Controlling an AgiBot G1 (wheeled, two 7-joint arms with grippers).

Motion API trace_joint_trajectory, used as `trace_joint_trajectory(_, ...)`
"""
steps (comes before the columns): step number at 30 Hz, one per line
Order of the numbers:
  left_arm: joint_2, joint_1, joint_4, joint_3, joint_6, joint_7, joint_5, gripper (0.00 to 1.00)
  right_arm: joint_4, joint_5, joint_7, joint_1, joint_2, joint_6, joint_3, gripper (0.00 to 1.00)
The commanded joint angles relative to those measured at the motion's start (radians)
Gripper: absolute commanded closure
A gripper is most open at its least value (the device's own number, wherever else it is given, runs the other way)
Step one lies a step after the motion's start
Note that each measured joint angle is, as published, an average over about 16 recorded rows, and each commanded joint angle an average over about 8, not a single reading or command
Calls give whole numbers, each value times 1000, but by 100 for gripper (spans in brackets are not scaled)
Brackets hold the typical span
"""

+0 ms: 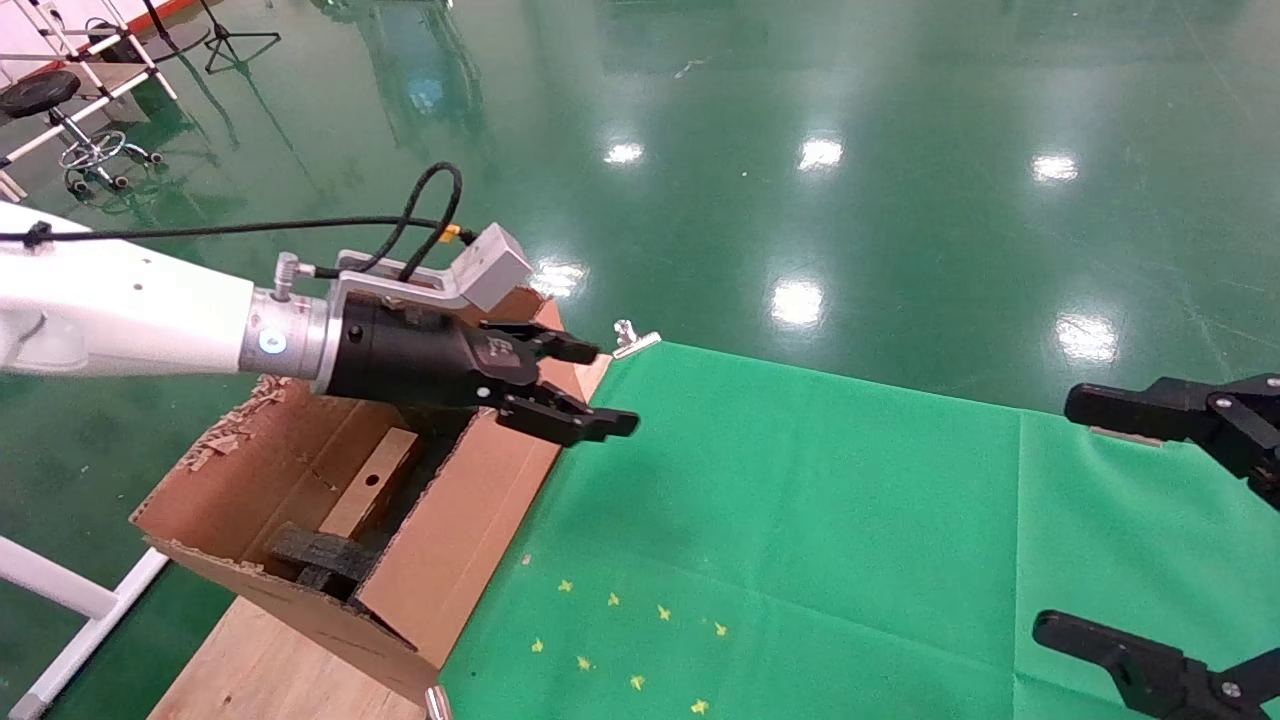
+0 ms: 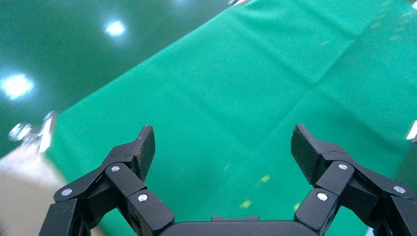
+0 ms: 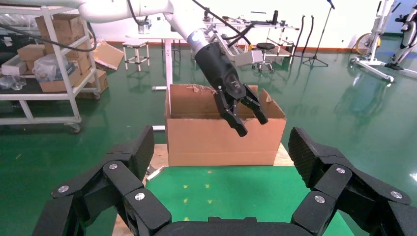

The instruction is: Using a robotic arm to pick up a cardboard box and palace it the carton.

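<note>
The white robotic arm (image 1: pixel 120 315) reaches in from the left. Its black left gripper (image 1: pixel 612 388) is open and empty, held above the carton's right wall and the edge of the green cloth; it also shows in the left wrist view (image 2: pixel 222 142) and in the right wrist view (image 3: pixel 252 125). The large brown carton (image 1: pixel 480 530) with torn edges stands at the left, also seen in the right wrist view (image 3: pixel 206 140). Inside lie black foam (image 1: pixel 310 555) and a flat brown cardboard piece (image 1: pixel 370 485); I cannot tell whether that is the small cardboard box. My right gripper (image 1: pixel 1060 512) is open and empty at the right edge.
A green cloth (image 1: pixel 800 520) covers the table, with several small yellow marks (image 1: pixel 620 640) near the front. A metal clip (image 1: pixel 632 340) holds its far corner. Bare wooden tabletop (image 1: pixel 270 660) shows under the carton. Shiny green floor lies beyond.
</note>
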Motion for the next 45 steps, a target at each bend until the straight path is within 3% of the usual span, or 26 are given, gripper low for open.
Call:
trace_joint_trajectory(1, -6, 35, -38, -39, 8, 11, -24, 0, 0, 0, 0, 0, 0, 0, 0, 0)
trace_joint_trajectory(31, -97, 533, -573, -592, 128, 172, -372, 0, 0, 0, 0, 0, 0, 0, 0, 0)
trace_joint_trajectory(37, -104, 574, -616, -637, 139, 182, -403, 0, 0, 0, 0, 0, 0, 0, 0, 0)
trace_joint_trajectory(45, -102, 559, -600, -621, 135, 179, -393, 0, 0, 1, 0, 0, 0, 0, 0, 0)
